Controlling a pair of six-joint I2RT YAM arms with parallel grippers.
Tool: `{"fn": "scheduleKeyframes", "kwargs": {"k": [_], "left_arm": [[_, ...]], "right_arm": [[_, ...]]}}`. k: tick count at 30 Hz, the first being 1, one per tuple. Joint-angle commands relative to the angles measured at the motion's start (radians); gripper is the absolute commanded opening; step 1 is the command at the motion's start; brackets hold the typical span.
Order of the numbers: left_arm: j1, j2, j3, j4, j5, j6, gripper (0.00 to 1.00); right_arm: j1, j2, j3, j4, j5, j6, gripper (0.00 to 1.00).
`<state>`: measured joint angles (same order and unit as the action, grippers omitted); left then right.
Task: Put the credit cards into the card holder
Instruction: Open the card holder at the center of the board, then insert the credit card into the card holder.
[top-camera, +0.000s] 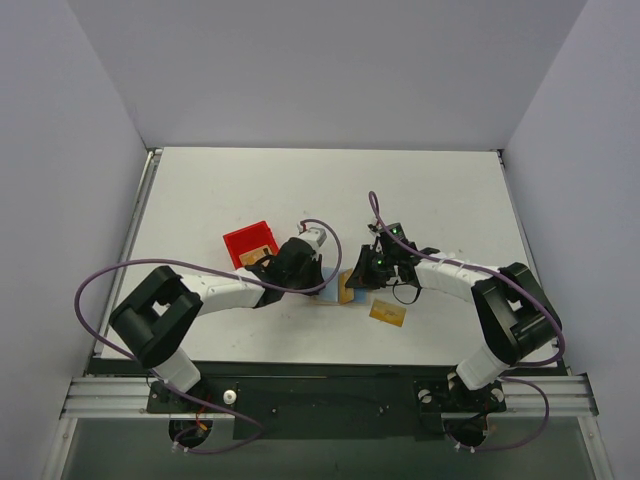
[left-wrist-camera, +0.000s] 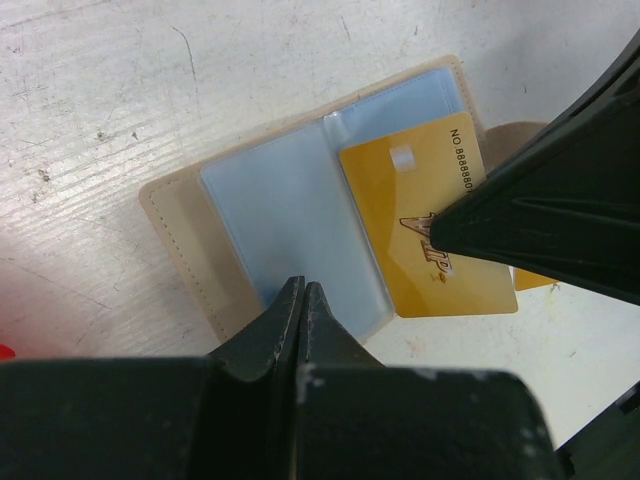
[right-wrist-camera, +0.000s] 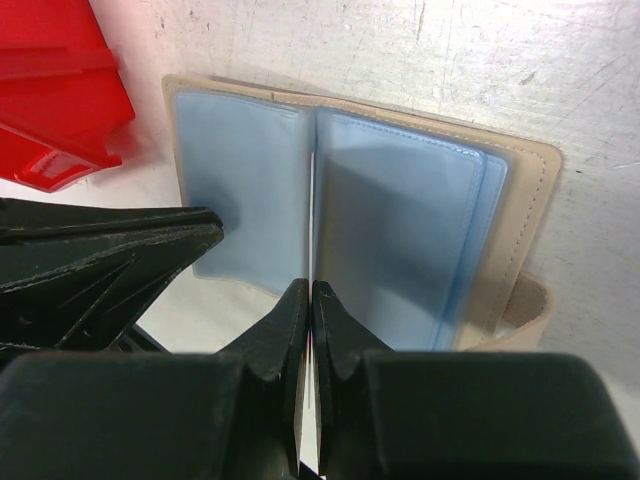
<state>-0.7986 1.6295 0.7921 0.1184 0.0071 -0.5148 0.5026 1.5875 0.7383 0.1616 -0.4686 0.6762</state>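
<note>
Yellow credit card (left-wrist-camera: 420, 240) gripped by right pincer (right-wrist-camera: 308, 290), left pincer (left-wrist-camera: 303, 290) closed

Card holder (left-wrist-camera: 175, 225) cover: beige, matt, leather-like, stitched edge seen. Inner sleeves (left-wrist-camera: 290, 200): glossy pale-blue plastic. Credit card (left-wrist-camera: 400, 240): smooth glossy plastic. Bench (left-wrist-camera: 120, 90): white, scuffed, scratched. Bin (right-wrist-camera: 50, 80): red glossy plastic.

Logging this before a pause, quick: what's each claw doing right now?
Left claw: closed, tips on the wallet at its blue lining; whether it pinches anything cannot be told.
Right claw: closed on a card.
</note>
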Motion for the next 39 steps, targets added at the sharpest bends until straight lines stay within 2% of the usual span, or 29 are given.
{"fn": "scheduleKeyframes", "kwargs": {"k": [1, 16, 39], "left_arm": [[0.004, -0.003, 0.013, 0.046, -0.027, 0.012, 0.00], [0.044, 0.010, -0.019, 0.050, -0.039, 0.019, 0.00], [0.044, 0.049, -0.059, 0.072, -0.022, 0.016, 0.00]], "right_arm": [[-0.009, -0.001, -0.001, 0.009, -0.007, -0.004, 0.00], [-0.012, 0.002, -0.001, 0.006, -0.008, -0.007, 0.00], [-0.024, -0.050, -0.008, 0.016, -0.031, -0.006, 0.00]]}}
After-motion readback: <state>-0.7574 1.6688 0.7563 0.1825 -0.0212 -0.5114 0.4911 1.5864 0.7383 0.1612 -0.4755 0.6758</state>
